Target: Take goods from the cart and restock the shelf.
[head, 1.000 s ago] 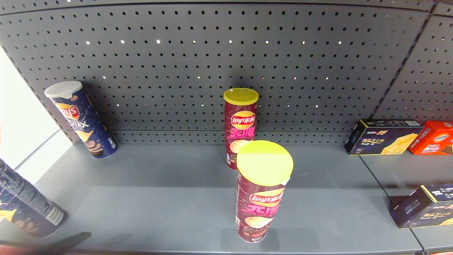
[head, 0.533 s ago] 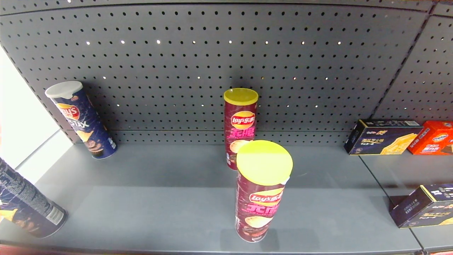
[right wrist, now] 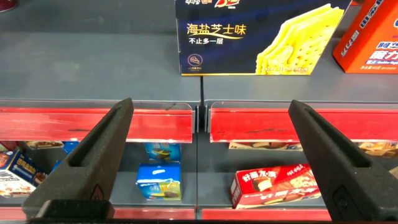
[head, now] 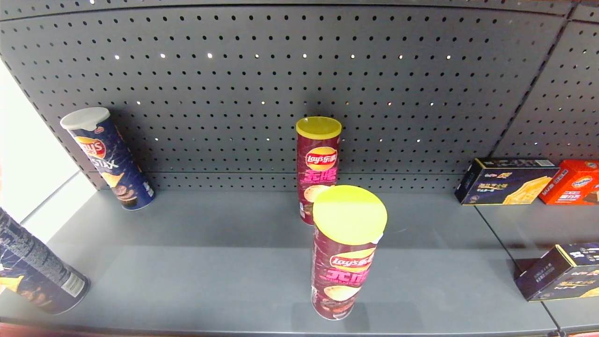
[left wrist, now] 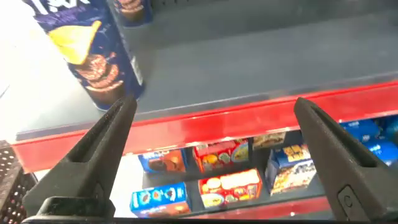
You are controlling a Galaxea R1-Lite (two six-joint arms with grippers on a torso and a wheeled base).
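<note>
Two maroon chip cans with yellow lids stand upright on the grey shelf [head: 196, 271], one at the front [head: 346, 262] and one behind it by the pegboard [head: 317, 164]. A dark blue chip can [head: 110, 161] stands at the back left, and another blue can [head: 35, 276] [left wrist: 87, 50] stands at the shelf's front left corner. My left gripper [left wrist: 214, 102] is open and empty, in front of the shelf's red edge strip [left wrist: 249, 118], just below that front blue can. My right gripper [right wrist: 211, 104] is open and empty, facing the red edge strip [right wrist: 155, 121] below a dark blue cracker box [right wrist: 261, 34].
Cracker boxes sit on the right shelf section: dark blue [head: 507, 187], orange [head: 573, 187] [right wrist: 373, 37], and another dark blue one [head: 559, 271] at the front. The shelf below holds several small snack boxes [left wrist: 230, 186] [right wrist: 273, 183]. Bare shelf lies between the blue and maroon cans.
A dark fingertip at the lower left edge of the head view one second ago has drawn back out of sight. The cans have not moved.
</note>
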